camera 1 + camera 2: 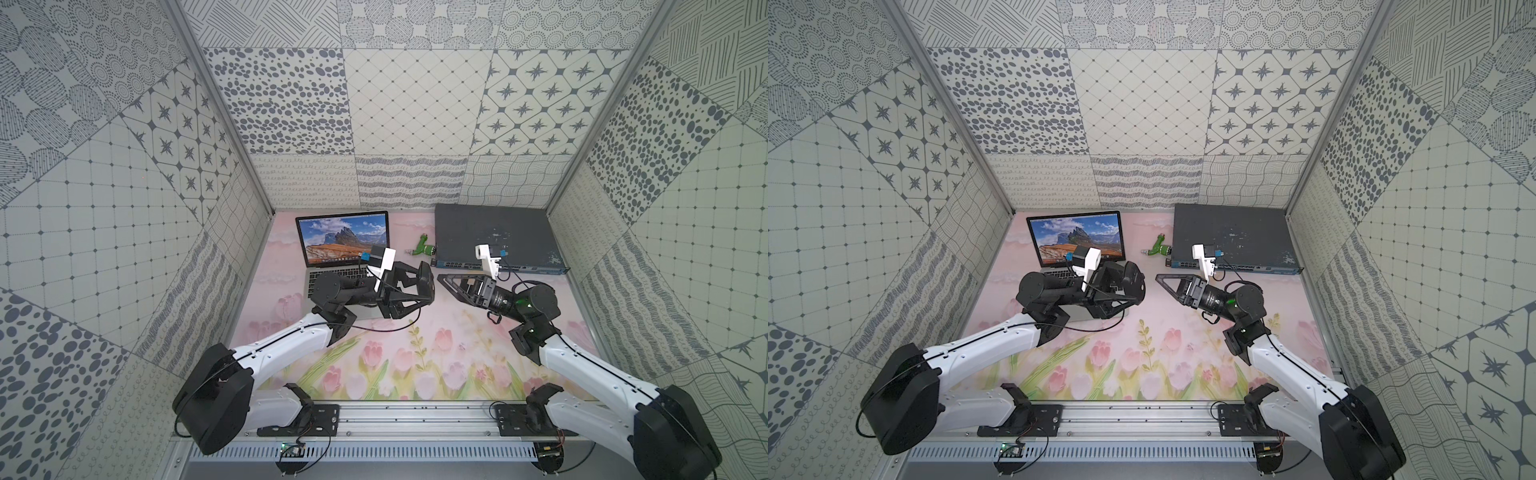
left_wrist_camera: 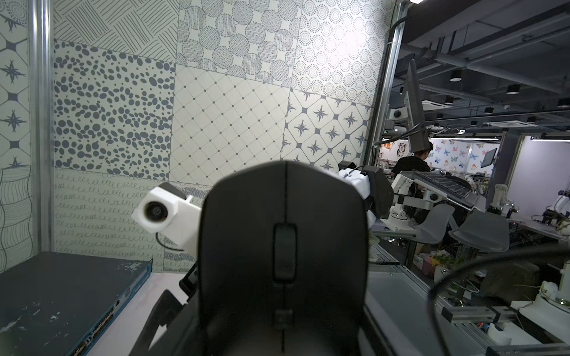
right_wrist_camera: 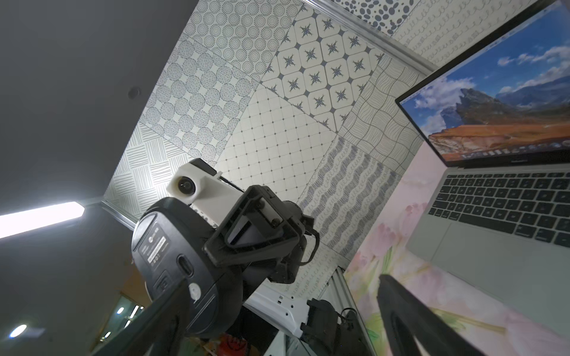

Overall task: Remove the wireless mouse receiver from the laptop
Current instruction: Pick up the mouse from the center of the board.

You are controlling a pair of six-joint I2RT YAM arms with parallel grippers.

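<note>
Find the left end effector (image 1: 415, 291) clenched on the black mouse (image 2: 283, 246), raised off the bench (image 1: 415, 357) just beside the right side of the laptop (image 1: 345, 237). See the mouse's underside turned toward the right end effector (image 1: 449, 284). Record the right end effector as released: jaws wide, empty, tips near the mouse but apart from it.

Cannot locate the wireless mouse receiver in any view. Too small to make out, with much of the laptop's right edge hidden under the left arm (image 1: 291, 340) in both top views. No stub seen on the edge visible from the right wrist view either. Presumably plugged in somewhere along a hidden side; unconfirmed.

Risks from here, as judged:
- Dropping the mouse onto keys or trackpad, given a side grip on a smooth curved shell held high.
- Clash of the two end effectors, tips facing at close quarters.
- Missing so tiny a stub with wide jaws, or pinching the laptop's edge instead and dragging or tipping the open machine.
- Mistaking the green gadget (image 1: 424, 249) for the target.

Room to move: bare bench toward the near rail in front of both arms. Laptop close to the left wall. Network switch (image 1: 490, 232) filling the far right corner, green gadget just beside its front corner. Middle lane to the laptop's right edge taken up by the left wrist and the mouse.
</note>
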